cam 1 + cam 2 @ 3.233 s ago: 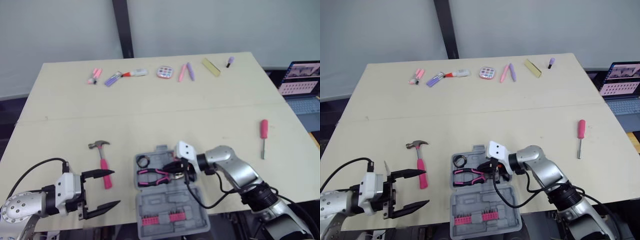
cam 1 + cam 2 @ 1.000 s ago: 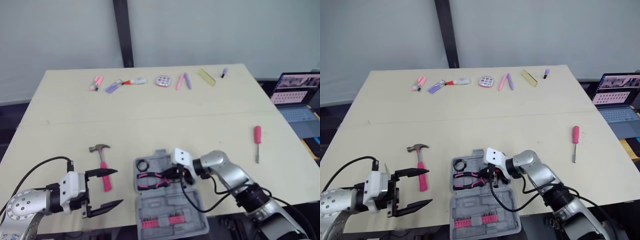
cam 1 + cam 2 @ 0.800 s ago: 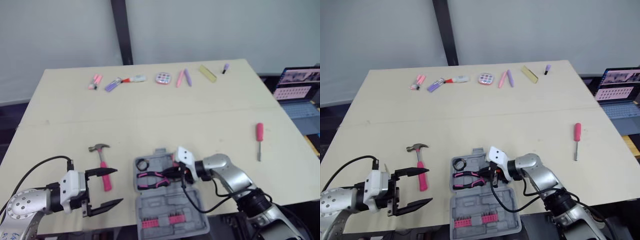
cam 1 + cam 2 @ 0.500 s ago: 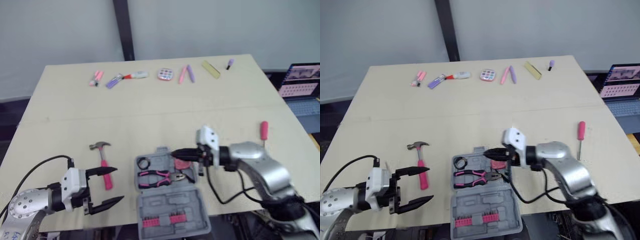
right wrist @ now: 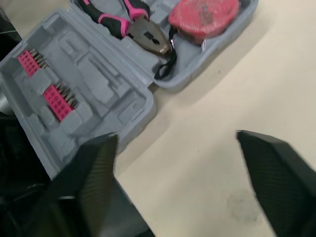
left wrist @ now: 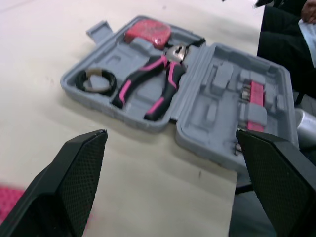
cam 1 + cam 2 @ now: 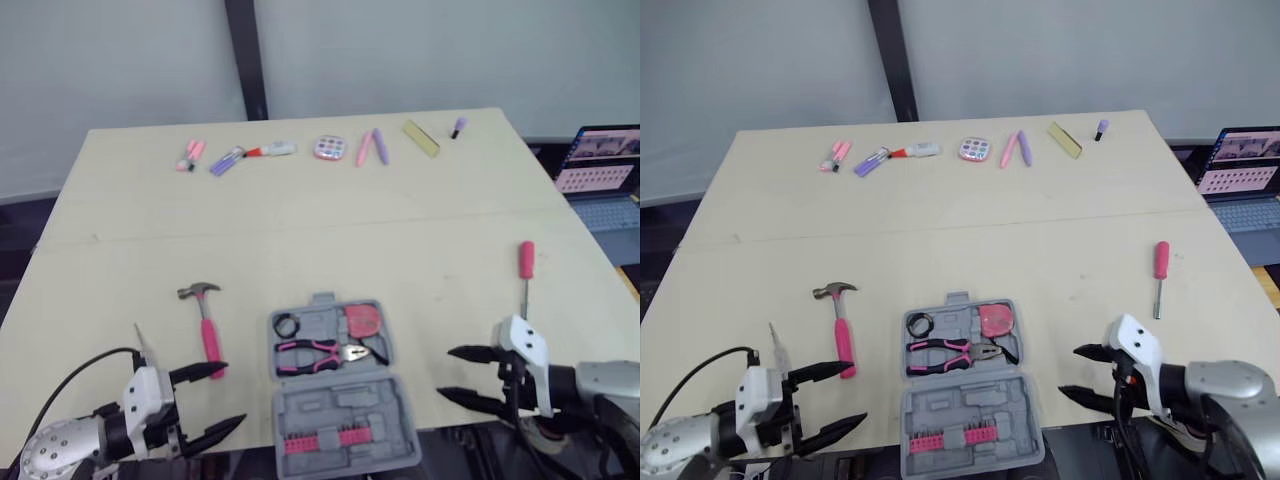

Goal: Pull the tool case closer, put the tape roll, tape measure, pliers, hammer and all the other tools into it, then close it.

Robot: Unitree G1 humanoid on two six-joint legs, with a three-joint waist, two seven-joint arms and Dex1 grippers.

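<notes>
The grey tool case (image 7: 332,404) lies open at the table's front edge. Its tray half holds the tape roll (image 7: 287,325), the pink-handled pliers (image 7: 318,352) and the red tape measure (image 7: 361,321). A pink-handled hammer (image 7: 205,322) rests on the table left of the case. A pink screwdriver (image 7: 525,270) lies far to the right. My left gripper (image 7: 232,394) hangs open at the front left, just nearer than the hammer. To the right of the case my right gripper (image 7: 446,372) is open and holds nothing. The left wrist view shows the case (image 6: 217,106) and the pliers (image 6: 148,89).
Pink bit strips (image 7: 320,440) sit in the case's lid half, which overhangs the front edge. Several pens, markers and small items (image 7: 240,155) line the far edge, with a yellow block (image 7: 421,136). A laptop (image 7: 600,165) stands off the table at the right.
My right gripper has opened, left the tape measure lying in the case, and drawn back to the front right. The left gripper has sunk nearer the front edge.
</notes>
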